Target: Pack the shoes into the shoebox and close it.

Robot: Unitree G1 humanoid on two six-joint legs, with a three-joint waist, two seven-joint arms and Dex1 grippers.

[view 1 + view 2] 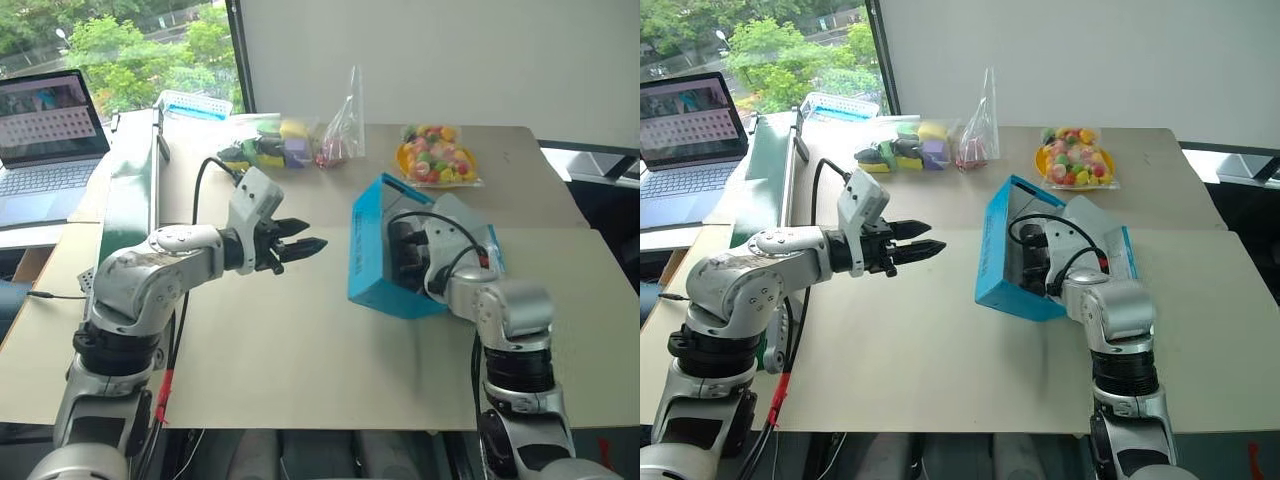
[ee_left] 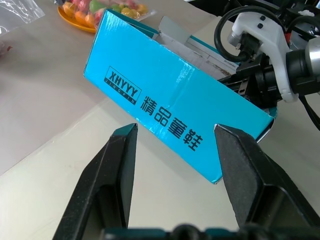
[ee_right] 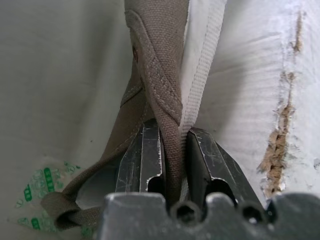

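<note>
- Head views: the turquoise shoebox (image 1: 1000,255) sits on the beige worktop (image 1: 900,350), right of centre, with its printed side wall facing the left arm.
- The right claw (image 1: 400,258) reaches down into the open box from the robot's side, with its black fingers inside the white interior.
- The left claw (image 1: 922,238) hangs above the worktop, left of the box and apart from it. It points level at the side wall, its two black fingers spread with nothing between them.
- At the far edge of the worktop lie a bag of coloured blocks (image 1: 902,146), a clear plastic bag (image 1: 980,135) and a yellow plate of coloured sweets (image 1: 1076,160). An open laptop (image 1: 685,135) stands at the far left, off the worktop.
- Left wrist view: a side wall of the shoebox faces the camera with dark print on turquoise, framed between the left claw's fingers (image 2: 110,175). The fingers stand wide apart and clear of the box. The right arm's white wrist housing (image 2: 262,42) shows behind the side wall, at the box opening.
- Right wrist view: the right claw's fingers (image 3: 142,160) pinch the grey-taupe canvas edge of a sneaker (image 3: 160,75), with the white edge of its sole running beside it.
- The shoe lies against the white inner wall of the box (image 3: 250,75). A torn patch of brown cardboard (image 3: 280,140) shows on that wall.
</note>
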